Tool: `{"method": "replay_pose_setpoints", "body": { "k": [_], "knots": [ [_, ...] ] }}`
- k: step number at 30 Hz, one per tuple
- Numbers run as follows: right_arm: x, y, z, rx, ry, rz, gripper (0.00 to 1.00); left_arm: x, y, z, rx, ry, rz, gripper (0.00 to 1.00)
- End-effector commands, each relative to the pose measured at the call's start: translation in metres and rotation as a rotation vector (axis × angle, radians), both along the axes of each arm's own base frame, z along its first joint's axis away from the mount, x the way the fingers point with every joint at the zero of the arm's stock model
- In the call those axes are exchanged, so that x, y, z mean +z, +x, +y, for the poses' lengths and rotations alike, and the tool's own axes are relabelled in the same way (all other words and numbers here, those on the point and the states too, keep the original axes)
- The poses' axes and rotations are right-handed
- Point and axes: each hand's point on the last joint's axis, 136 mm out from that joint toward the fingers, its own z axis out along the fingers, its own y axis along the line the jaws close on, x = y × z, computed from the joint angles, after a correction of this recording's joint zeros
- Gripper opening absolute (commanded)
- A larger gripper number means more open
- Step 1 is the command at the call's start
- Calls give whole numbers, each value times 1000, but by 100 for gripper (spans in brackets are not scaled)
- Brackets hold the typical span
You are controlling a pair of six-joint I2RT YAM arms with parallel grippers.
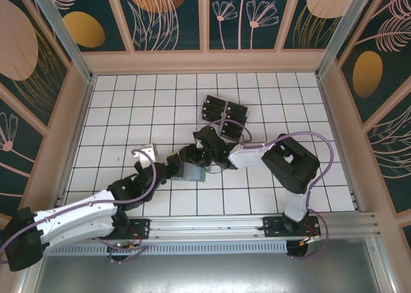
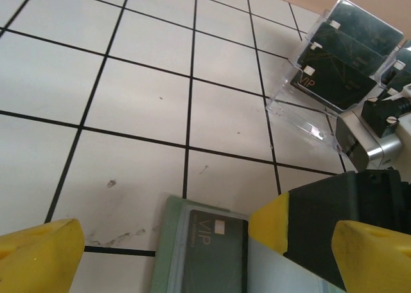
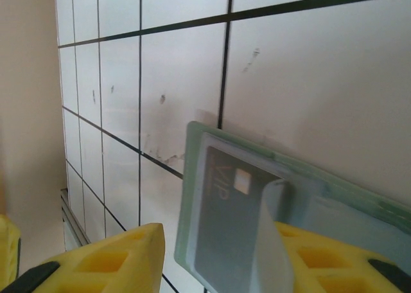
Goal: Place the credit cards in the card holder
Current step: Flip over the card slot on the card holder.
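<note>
- Left gripper (image 2: 205, 241) is hanging low over the tiles with its yellow fingers spread wide and nothing between them but the near end of the card holder below.
- Right gripper (image 3: 221, 235) is reaching in from the other side with its jaws partway apart. One yellow finger is lying against the holder's surface by a pale, see-through flap; whether it is actually gripping cannot be told.
- White tiled table (image 1: 128, 106) with thin black grid lines is carrying everything, and faint scuff marks are showing near the holder.
- Clear plastic rack (image 2: 302, 113) is standing farther back on the table, well apart from the holder, with several black credit cards (image 2: 340, 74) sitting in its slots.
- Grey-green card holder (image 2: 168, 241) is lying near the middle of the table, between the two grippers.
- One dark credit card (image 2: 215, 254) is sitting inside the holder's outline, its top edge just short of the holder's rim.
- Pale letters reading "VIP" are showing on this card beside a small white square, and "VIP" is also showing on the front card in the rack.
</note>
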Motion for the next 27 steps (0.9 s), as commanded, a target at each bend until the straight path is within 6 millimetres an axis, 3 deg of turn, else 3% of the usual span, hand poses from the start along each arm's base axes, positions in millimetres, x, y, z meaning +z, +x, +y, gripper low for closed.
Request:
{"method": "replay_pose_setpoints", "body": {
  "k": [1,7,11,15,19,22,27],
  "knots": [
    [9,-2,18,30,20,-4,43,8,1,14,68,-5,-18,98],
    [-9,3,32,43,-7,19,43,10,1,19,92,-8,-37,98],
    [-3,6,38,58,4,4,43,12,2,18,91,-7,-39,99],
    [32,15,39,81,54,-78,43,13,2,16,84,-6,-38,99],
    [88,25,33,117,141,-207,43,13,6,9,70,11,-30,99],
    [116,38,12,101,131,-286,43,15,11,-1,52,31,-22,99],
    [120,74,-59,-11,-49,-347,44,18,23,-12,40,65,-10,99]
  ]
}}
